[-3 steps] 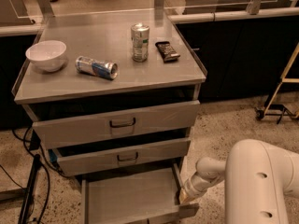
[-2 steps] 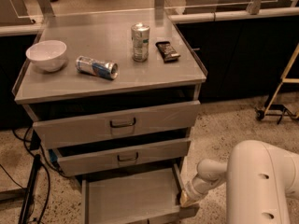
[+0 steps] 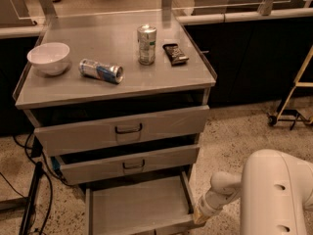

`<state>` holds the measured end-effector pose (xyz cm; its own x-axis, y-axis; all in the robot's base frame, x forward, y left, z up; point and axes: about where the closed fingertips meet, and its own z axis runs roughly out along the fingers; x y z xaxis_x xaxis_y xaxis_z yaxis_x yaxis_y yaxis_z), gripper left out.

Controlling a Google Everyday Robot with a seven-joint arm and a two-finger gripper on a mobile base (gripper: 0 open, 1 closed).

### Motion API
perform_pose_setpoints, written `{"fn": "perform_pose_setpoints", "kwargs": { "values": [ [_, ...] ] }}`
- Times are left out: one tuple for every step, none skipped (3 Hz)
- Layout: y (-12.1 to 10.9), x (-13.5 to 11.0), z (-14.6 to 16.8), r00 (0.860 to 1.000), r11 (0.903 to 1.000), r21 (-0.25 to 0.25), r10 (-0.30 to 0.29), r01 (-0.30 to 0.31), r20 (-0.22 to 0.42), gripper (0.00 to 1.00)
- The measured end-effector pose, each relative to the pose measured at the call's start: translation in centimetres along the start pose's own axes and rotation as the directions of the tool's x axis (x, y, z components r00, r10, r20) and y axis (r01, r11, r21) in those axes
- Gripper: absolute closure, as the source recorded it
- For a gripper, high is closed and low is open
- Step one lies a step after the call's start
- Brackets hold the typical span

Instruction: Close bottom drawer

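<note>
Starting at the left, black cables [image 3: 30,199] trail over the floor beside the cart. On the grey tabletop [image 3: 63,89] a white bowl [image 3: 48,58] sits near the left edge. Next come a drink can [image 3: 101,71] lying on its side, an upright can [image 3: 146,44], and a small dark packet [image 3: 175,54] just beside that. Below, the top drawer [image 3: 124,129] and the middle drawer [image 3: 129,164] each stand a little proud of the frame, with a dark gap above each front.

The bottom drawer [image 3: 137,204] is pulled well out toward the camera, its flat grey tray open to view. Its front panel runs off the lower edge, so the handle is hidden.

At the drawer's right front corner sits the claw [image 3: 198,218], on the end of the white arm [image 3: 274,195] that fills the lower right. It looks to be touching the corner or just beside it. I cannot tell whether the claw is open or closed. Further right, a tan stand [image 3: 293,94] rests on the floor, well apart.

By my reading, the claw is opening the drawer and the opening is nearly done. The claw is placed behind the front panel's end to pull, and the tray is drawn far out, so little outward travel is left.
</note>
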<state>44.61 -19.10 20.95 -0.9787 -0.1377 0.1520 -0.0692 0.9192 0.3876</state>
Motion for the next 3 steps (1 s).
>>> {"fn": "perform_pose_setpoints", "kwargs": {
  "values": [
    [0.0,1.5,1.3,0.999,1.0,-0.007,-0.001,0.001,-0.046,1.0],
    [0.0,1.5,1.3,0.999,1.0,-0.007,-0.001,0.0,-0.046,1.0],
    [-0.4,1.4,2.3,0.999,0.9996,0.024,0.018,-0.017,-0.043,1.0]
  ]
}}
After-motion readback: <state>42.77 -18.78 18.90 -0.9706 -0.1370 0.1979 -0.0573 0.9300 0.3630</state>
